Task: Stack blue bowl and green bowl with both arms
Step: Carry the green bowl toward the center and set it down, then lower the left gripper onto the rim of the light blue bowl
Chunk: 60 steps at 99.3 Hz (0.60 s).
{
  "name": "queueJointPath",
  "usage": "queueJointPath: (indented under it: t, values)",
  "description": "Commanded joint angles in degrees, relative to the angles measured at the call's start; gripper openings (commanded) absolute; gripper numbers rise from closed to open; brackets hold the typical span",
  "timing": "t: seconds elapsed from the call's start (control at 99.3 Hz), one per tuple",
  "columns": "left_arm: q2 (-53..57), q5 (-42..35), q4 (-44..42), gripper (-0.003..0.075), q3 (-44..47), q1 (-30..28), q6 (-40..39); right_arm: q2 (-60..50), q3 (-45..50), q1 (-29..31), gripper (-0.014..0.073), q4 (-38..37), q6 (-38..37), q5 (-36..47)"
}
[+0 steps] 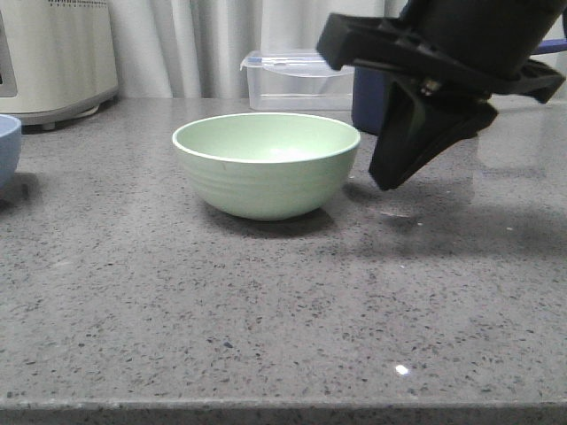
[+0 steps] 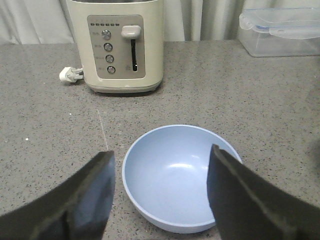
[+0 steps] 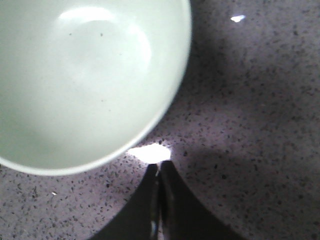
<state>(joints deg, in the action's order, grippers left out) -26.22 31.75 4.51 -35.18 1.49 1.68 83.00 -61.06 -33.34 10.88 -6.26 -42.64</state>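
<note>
Green bowl [image 1: 266, 164] sits centre frame on the tabletop [image 1: 266, 310]; blue bowl [image 1: 7, 146] at the far left edge. Right gripper [image 1: 399, 173] pinched closed beside the green rim; left gripper [image 2: 160, 195] partly open, higher than the blue bowl. We risk nudging green sideways. Toaster [image 2: 116, 45] and clear container [image 1: 297, 80] crowd the back

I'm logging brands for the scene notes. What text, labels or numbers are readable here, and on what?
No text can be read.
Toaster: small markings beside its knobs and above them, too small and blurred to read.
Blue bowl, green bowl, clear box: no text visible.
</note>
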Motion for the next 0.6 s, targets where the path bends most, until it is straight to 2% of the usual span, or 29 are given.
queueJointPath:
  t: [0.0, 0.594]
  values:
    - [-0.8, -4.6, 0.2, 0.0409, -2.0, 0.0, -0.6, -1.6, -0.9, -0.4, -0.008, 0.7, 0.7, 3.6]
    - [-0.8, -5.9, 0.2, 0.0409, -2.0, 0.0, -0.6, 1.0, -0.9, -0.4, -0.008, 3.5, 0.7, 8.2]
